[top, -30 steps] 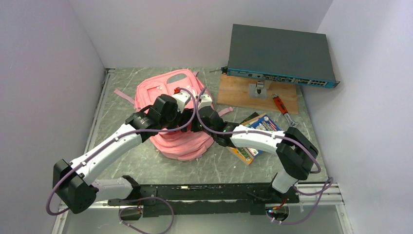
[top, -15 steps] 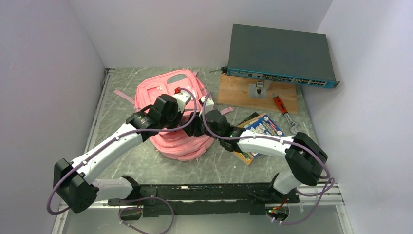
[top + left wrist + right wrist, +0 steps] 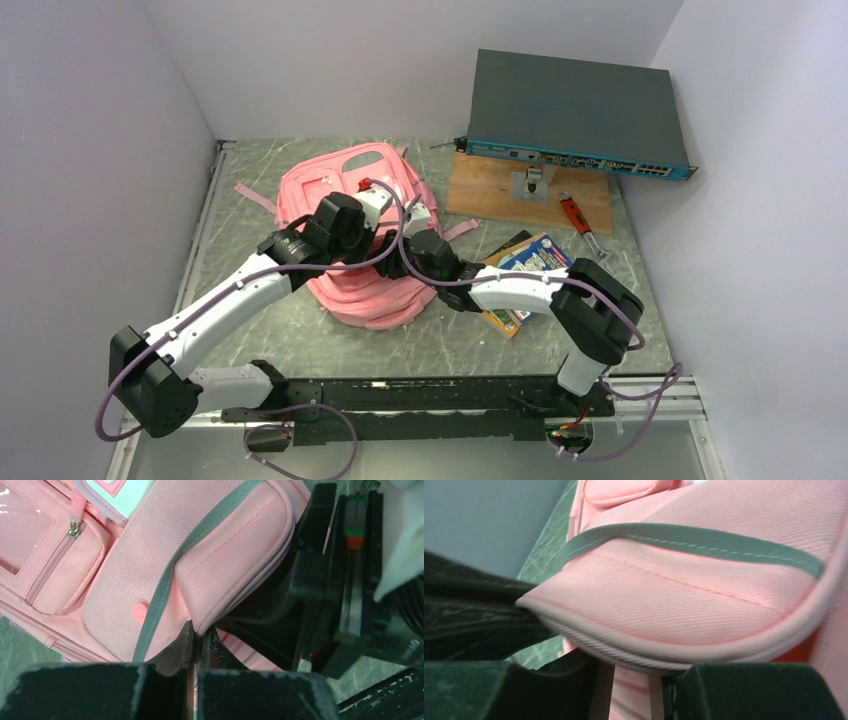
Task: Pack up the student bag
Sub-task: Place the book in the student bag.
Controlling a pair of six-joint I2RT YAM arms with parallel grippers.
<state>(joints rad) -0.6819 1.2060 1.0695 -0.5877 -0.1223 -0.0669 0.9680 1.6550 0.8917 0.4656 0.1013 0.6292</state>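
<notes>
While bag (image 3: 350, 185) lies on bench (image 3: 440, 340) left of board (image 3: 490, 185), left claw (image 3: 196, 636) pinches pocket seam shut, likely to steady it; right claw (image 3: 629, 676) part-open around pocket rim, grip uncertain.

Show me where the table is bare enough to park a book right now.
Free: the table strip between the student bag and the arms' base rail, and the left strip between bag and wall. Crowded: the middle, where left arm and right arm meet over the bag; the right side holds books, wrench and wooden board.
</notes>
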